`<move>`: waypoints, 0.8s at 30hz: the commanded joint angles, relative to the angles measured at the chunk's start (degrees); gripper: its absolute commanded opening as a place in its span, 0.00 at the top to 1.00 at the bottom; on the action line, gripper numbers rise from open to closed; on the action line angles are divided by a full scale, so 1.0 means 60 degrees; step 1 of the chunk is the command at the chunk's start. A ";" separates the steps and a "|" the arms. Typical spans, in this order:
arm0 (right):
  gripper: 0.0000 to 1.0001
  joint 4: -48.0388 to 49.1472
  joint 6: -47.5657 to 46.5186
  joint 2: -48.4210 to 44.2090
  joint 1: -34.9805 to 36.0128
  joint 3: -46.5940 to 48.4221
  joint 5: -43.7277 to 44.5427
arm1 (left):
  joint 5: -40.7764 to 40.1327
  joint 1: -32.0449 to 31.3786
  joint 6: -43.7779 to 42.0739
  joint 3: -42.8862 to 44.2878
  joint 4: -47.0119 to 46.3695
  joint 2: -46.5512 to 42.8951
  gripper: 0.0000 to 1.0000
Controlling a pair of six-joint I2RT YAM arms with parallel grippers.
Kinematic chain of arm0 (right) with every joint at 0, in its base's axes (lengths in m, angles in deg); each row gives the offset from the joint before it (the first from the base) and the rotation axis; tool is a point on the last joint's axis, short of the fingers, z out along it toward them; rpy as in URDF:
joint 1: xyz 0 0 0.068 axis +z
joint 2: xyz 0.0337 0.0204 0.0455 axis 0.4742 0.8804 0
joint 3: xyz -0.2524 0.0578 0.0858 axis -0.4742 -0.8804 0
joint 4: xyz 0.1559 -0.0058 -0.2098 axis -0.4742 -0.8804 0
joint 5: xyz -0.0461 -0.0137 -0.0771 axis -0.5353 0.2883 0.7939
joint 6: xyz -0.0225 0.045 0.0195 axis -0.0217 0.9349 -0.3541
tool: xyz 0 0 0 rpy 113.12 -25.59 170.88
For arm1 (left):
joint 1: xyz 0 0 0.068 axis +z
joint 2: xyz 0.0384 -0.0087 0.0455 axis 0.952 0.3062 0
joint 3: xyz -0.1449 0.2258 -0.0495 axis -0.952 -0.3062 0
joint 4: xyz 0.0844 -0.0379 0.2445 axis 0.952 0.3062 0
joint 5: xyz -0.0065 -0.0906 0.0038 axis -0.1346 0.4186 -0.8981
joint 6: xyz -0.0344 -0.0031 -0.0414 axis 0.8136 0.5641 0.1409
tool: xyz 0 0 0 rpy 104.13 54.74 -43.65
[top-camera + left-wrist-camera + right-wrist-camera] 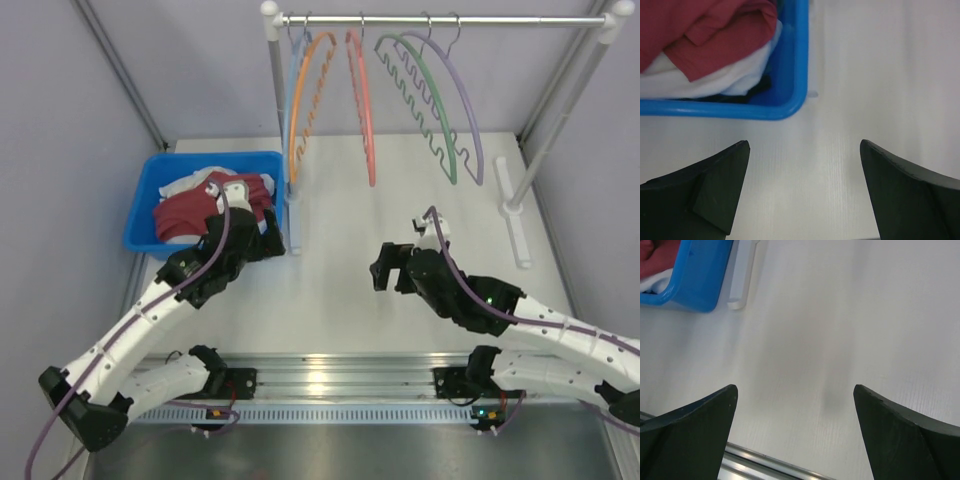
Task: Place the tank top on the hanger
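The maroon tank top (185,215) lies crumpled in a blue bin (150,180) at the table's left; it also shows in the left wrist view (705,35). The lavender hanger (468,100) hangs near the middle of the rack rail. My left gripper (268,240) is open and empty, well above the table just outside the bin's near right corner (805,150). My right gripper (385,268) is open and empty over the middle of the table (795,395), far from both the top and the hanger.
White cloth (700,82) lies under the tank top in the bin (790,60). Orange (305,95), salmon (362,105) and green (430,100) hangers hang on the rack. The rack's white feet (515,215) rest on the table. A metal rail (340,375) runs along the near edge.
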 commanded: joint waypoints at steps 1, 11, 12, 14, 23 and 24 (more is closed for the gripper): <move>0.00 0.0055 -0.0260 0.0133 0.0092 0.0373 -0.0323 | -0.1203 0.1004 0.0039 0.1163 -0.0204 0.1067 0.04; 0.00 0.0171 -0.0318 -0.0013 0.0092 0.0183 -0.1085 | -0.0220 0.4496 -0.0328 0.3126 -0.1376 0.4568 0.08; 0.00 0.0215 -0.0347 -0.0086 0.0092 0.0154 -0.1187 | -0.0221 0.4584 -0.0328 0.3374 -0.1435 0.5093 0.06; 0.00 0.0274 -0.0421 -0.0145 0.0092 0.0095 -0.1290 | -0.0264 0.4848 -0.0284 0.3551 -0.1538 0.5580 0.04; 0.00 0.0538 -0.0508 -0.0174 0.0078 -0.0110 -0.1671 | -0.0338 0.5434 -0.0342 0.3538 -0.1816 0.6944 0.31; 0.00 0.0553 -0.0523 -0.0145 0.0092 -0.0110 -0.1685 | -0.0309 0.5449 -0.0487 0.3509 -0.1875 0.6959 0.39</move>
